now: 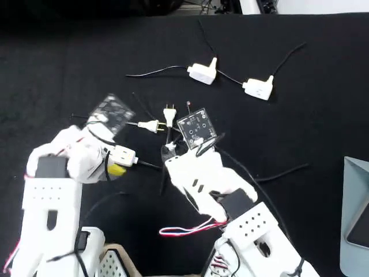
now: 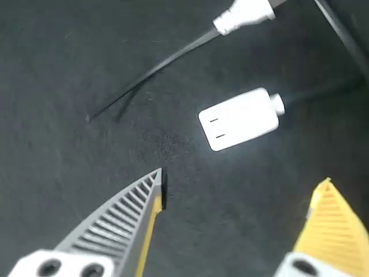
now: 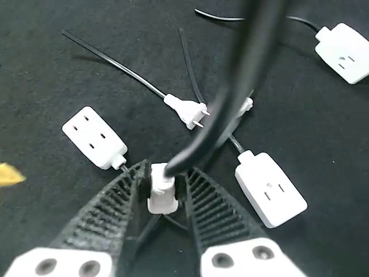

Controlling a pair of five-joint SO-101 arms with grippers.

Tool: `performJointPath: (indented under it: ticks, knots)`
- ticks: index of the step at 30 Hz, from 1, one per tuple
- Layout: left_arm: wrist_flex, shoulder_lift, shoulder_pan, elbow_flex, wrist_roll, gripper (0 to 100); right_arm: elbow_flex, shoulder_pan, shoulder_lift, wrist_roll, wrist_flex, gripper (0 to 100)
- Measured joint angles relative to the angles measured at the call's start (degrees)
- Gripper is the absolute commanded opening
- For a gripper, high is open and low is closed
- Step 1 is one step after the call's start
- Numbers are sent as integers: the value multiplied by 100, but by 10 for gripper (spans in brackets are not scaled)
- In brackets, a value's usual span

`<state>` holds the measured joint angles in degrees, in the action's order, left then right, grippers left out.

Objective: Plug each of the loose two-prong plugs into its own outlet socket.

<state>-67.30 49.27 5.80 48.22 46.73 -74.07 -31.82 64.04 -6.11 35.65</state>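
The right gripper (image 3: 163, 186) pinches a white plug (image 3: 159, 199); the left gripper (image 2: 243, 176) hangs spread wide by a white socket (image 2: 239, 118).

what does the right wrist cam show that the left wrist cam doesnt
Only the right wrist view: the right gripper, fingers shut on a white plug, and two further sockets. Only the left wrist view: the left gripper open over bare table, and its grey finger. Both: the near socket, probably one loose plug, and the left gripper's yellow finger.
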Motion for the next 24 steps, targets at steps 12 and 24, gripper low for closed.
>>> performJointPath:
  ticks: [12, 24]
  knots:
    - [1002, -2453, -79, -782, 2022, 367, -105, 123, 9, 0, 0, 12]
    - [2127, -3991, -484, -844, 2075, 333, -158, 123, 18, 0, 0, 12]
